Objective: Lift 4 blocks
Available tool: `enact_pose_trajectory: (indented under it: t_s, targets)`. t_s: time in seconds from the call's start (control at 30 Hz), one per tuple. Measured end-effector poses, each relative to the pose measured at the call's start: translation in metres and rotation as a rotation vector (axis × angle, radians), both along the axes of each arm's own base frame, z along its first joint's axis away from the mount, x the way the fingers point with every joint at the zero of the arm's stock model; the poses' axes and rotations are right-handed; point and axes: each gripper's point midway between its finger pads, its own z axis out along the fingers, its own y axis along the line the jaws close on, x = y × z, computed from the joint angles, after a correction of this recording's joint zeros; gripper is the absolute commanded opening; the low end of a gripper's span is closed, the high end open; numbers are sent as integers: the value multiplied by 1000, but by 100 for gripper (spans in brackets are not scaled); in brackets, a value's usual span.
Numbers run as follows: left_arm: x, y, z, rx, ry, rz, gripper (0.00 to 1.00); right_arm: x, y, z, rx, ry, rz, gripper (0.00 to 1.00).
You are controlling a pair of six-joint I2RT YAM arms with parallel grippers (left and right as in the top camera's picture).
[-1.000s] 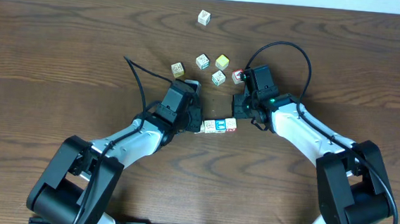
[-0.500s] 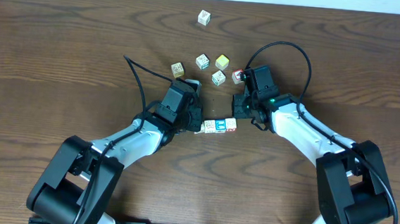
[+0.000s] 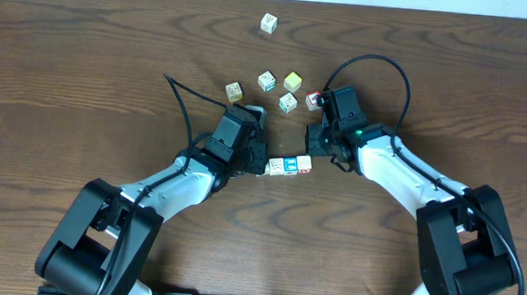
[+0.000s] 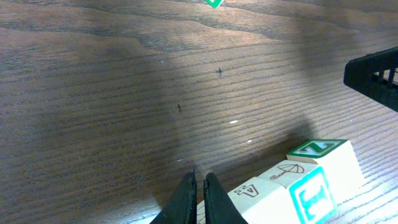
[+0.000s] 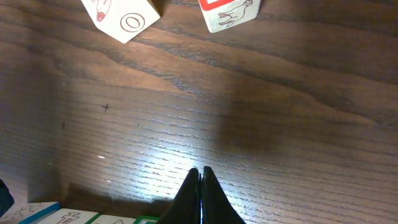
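Item: row of four blocks (image 3: 290, 165), cream cubes with printed faces, lying end to end near the middle of the table (image 3: 65, 59), between the two arms. The block with the green Z (image 4: 323, 155) forms the end nearer the right arm; next to it comes one with an umbrella drawing, then one marked A. Left gripper (image 4: 199, 186): fingers closed together with nothing between them, tip set just beside the A end of the row. Right gripper (image 5: 200, 182): likewise closed and empty, tip set at the Z end. Purpose, as I judge it: the two closed tips work as a clamp, pressing the row from both ends so that all four go up together as one bar. I cannot tell whether the row is clear of the wood yet or still resting on it. Also present: six loose blocks (image 3: 267, 80) further back, among them a yellow block (image 3: 292, 81) and a red-faced block (image 3: 312, 99) close by the right arm, all well apart from the row. Change against the earlier views: none visible; arms, row and loose blocks all sit in the same places.
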Motion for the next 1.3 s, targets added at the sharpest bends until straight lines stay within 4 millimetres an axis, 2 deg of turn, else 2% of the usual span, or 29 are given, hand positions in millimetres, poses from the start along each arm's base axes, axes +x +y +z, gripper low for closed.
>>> enact_pose_trajectory:
  t_s: [0.83, 1.03, 1.17, 1.3]
  targets:
    - [-7, 2, -5, 11, 34, -4, 7, 0, 0, 0, -2, -2, -2, 1]
    - [2, 1, 1, 3, -10, 6, 8, 1, 0, 0, -1, -4, -2, 1]
    - [16, 11, 5, 19, -55, 54, 8, 0, -1, 0, -3, -2, -2, 1]
    - [19, 28, 0, 55, -37, 102, 7, 0, -1, 0, -3, -1, -2, 1]
